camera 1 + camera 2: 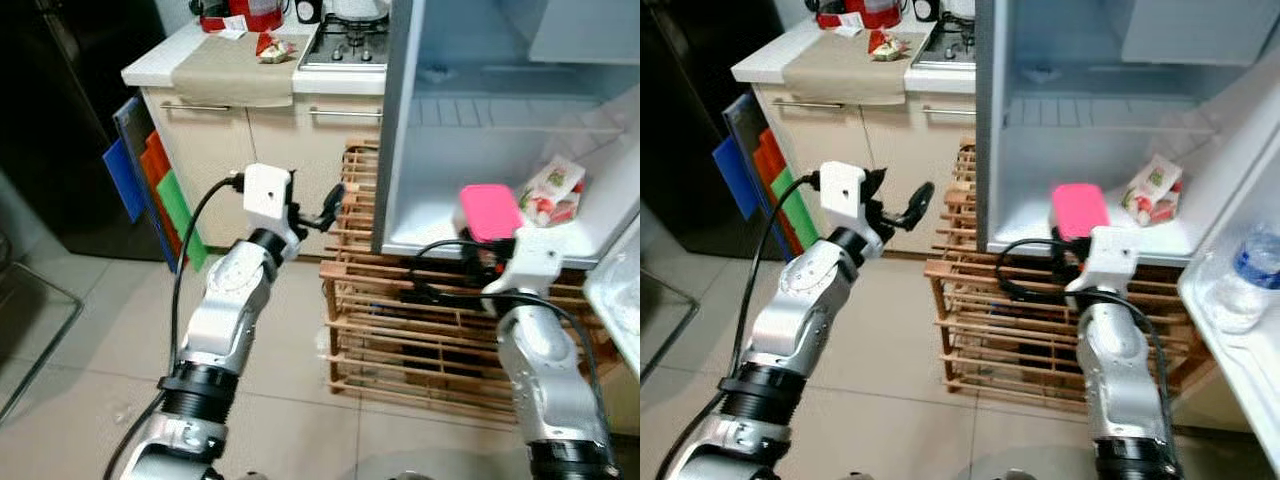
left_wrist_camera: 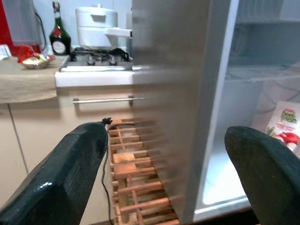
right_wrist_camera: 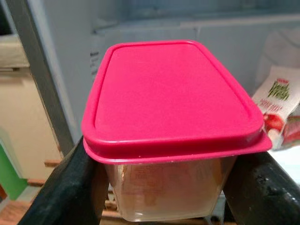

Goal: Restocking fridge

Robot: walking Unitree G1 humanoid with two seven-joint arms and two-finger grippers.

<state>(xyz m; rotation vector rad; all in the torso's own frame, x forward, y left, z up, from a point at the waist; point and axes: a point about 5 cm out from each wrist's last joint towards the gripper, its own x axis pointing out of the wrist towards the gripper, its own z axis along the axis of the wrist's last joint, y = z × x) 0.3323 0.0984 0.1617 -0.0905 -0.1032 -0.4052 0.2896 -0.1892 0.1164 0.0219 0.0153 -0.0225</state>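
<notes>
While the fridge [image 1: 400,120] stands open in front of the robot, the right hand [image 3: 164,187] is clamped on a small box [image 3: 171,140], one black finger [image 3: 70,187] pressed against each side of it. The box has a clear, see-through body, slightly narrower toward the bottom, and a bright pink lid [image 3: 171,93] with rounded corners and a lip that juts out past the walls. Something pale and printed shows faintly through the plastic, though I cannot make out what. The box is held upright at the front edge of the fridge's lower shelf [image 1: 440,235], near its left side.

Further right on the same shelf lies a white packet [image 1: 552,190] with red fruit pictured on it, tilted against the wall. A water bottle [image 1: 1250,275] sits in the door rack at the far right.

Off to the left, the left hand [image 1: 330,205] hangs in the air beside the fridge's outer wall, its fingers spread wide apart with nothing between them. Below it is a wooden slatted rack [image 1: 400,330] on the tiled floor [image 1: 90,350]. Behind, the kitchen counter [image 1: 230,70] carries a beige cloth [image 1: 230,65] and a gas hob [image 1: 345,45].
</notes>
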